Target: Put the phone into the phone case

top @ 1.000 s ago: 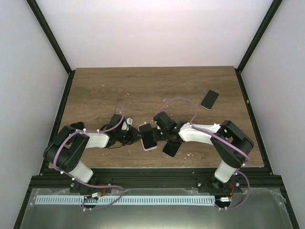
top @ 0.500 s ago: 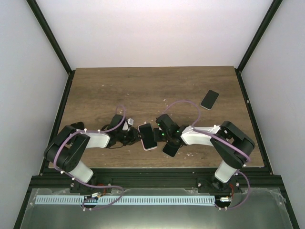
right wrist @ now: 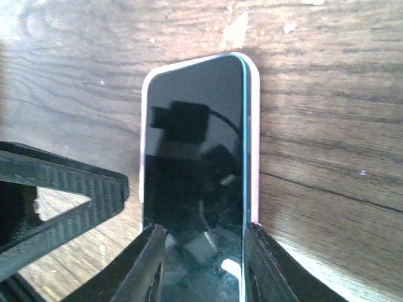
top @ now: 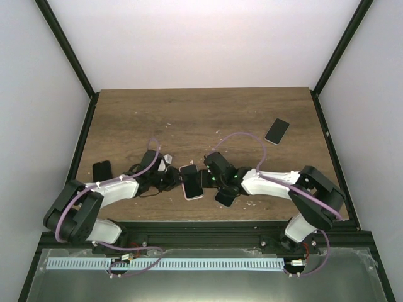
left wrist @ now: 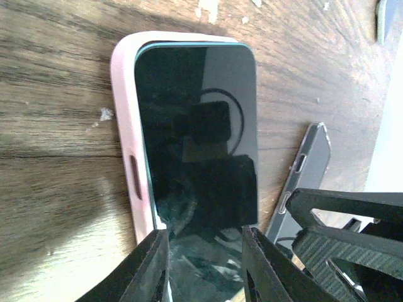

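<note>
Near the table's [top: 157, 119] 6 o'clock edge, the phone [top: 192, 182] lies in the pink phone case [left wrist: 124, 113], with the left gripper [left wrist: 204, 251] at its 9 o'clock holding narrowly parted jaws over one long side and the right gripper [right wrist: 203, 242] at 3 o'clock at the other long side, partly open, its grip unclear.

The phone [left wrist: 195, 145] is faced in glossy, reflective black glass, and the phone case [left wrist: 124, 94] is finished in smooth matt pink. The table [left wrist: 50, 94] is surfaced in grained wood, flecked with pale chips.
</note>
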Available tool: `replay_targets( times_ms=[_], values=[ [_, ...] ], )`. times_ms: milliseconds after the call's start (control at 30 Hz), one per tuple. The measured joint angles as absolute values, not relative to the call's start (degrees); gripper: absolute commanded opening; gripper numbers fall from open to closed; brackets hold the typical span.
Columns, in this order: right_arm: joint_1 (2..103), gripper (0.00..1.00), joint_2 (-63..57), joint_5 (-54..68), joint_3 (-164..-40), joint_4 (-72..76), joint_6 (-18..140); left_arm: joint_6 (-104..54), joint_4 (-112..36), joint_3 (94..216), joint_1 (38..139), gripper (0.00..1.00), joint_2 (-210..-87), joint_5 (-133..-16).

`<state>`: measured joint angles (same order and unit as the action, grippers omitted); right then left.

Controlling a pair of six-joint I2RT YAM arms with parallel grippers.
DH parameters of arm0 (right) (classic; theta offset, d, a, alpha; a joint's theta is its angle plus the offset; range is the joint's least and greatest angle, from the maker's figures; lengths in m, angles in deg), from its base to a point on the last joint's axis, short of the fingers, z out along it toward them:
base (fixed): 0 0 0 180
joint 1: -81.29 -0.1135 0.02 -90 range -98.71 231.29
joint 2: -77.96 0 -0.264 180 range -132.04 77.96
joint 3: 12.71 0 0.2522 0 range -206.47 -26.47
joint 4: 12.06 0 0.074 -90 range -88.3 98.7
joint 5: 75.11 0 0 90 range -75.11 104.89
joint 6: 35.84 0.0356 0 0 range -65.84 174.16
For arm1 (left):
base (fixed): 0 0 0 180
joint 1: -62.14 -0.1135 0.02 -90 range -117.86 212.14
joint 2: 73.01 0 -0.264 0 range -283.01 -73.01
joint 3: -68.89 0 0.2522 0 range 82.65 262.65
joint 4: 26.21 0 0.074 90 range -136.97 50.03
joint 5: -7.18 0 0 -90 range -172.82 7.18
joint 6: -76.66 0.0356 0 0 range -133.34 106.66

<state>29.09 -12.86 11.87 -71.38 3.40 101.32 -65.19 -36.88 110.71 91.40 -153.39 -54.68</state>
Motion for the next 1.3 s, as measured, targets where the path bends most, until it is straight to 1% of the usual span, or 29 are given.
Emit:
replay_targets(
  times_ms=[133,200,467,600,833,1000,1300],
  values=[
    [29.98,0.51,-11.42,10.58,-71.42,3.59,100.09,-65.19,-36.42,110.71,91.2,0.35,-152.75,-53.74],
    [30.53,0.55,-11.47,9.68,-71.42,3.64,99.68,-65.19,-36.22,110.71,91.07,0.34,-152.93,-53.28],
    [32.15,0.66,-13.96,4.65,-71.16,0.97,99.31,-64.82,-36.79,110.09,89.52,0.34,-154.24,-53.59],
    [32.36,0.71,-16.54,2.4,-71.05,-0.91,99.72,-64.01,-36.59,109.52,89.47,0.36,-154.26,-53.17],
    [32.36,0.72,-18.61,-1.12,-69.78,-5.5,101.3,-63.66,-34.45,107.56,89.47,0.37,-155.55,-51.27],
    [33.2,0.72,-18.7,-4.48,-68.01,-9.61,103.11,-63.73,-31.81,106.71,89.43,0.36,-156.42,-49.24],
    [34.75,0.72,-17.37,-10.91,-64.23,-17.11,107.72,-65.15,-28.26,103.6,89.06,0.38,-155.09,-47.14]
  ],
)
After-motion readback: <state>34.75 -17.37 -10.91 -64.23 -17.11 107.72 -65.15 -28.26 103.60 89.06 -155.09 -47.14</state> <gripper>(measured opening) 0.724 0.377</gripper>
